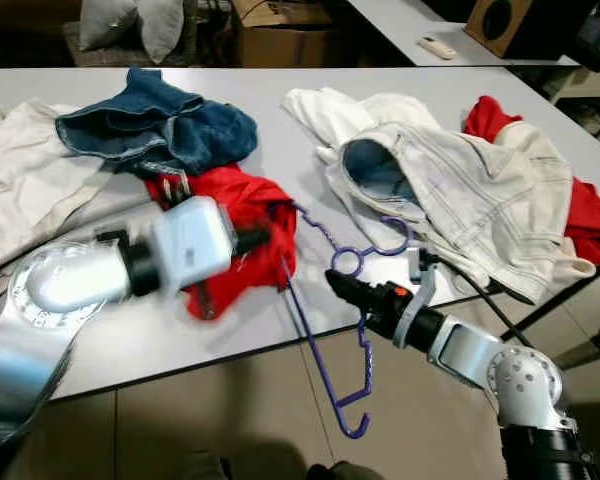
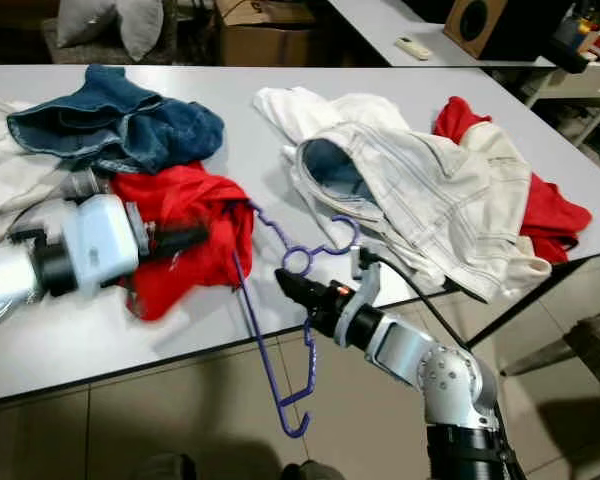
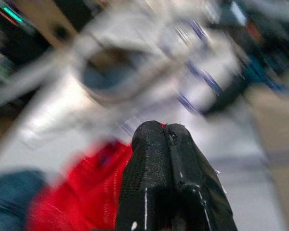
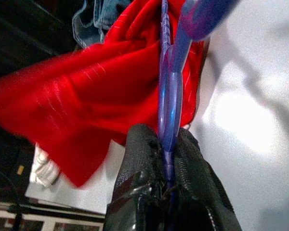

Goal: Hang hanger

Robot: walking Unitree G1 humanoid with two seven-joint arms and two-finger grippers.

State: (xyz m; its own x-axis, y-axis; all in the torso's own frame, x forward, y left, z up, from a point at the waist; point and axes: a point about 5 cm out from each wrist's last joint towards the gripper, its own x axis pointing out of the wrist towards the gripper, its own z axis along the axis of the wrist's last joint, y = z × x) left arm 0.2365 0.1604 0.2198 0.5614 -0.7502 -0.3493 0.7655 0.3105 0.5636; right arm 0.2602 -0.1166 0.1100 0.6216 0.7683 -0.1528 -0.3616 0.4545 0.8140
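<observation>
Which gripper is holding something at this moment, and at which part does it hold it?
The right gripper is shut on the purple hanger, near its ring below the hook. The left gripper is shut on nothing.

The grey surface (image 1: 160, 340) carries a red garment (image 1: 242, 225), blue denim (image 1: 160, 130), a white jacket (image 1: 460, 195) and pale cloth (image 1: 25, 190).

Grey table (image 1: 180, 340), tiled floor (image 1: 230, 420)

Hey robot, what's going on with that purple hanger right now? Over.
Right gripper shut on purple hanger at table edge. Left gripper shut, against red garment. Garment crowds hanger's upper arm.
</observation>
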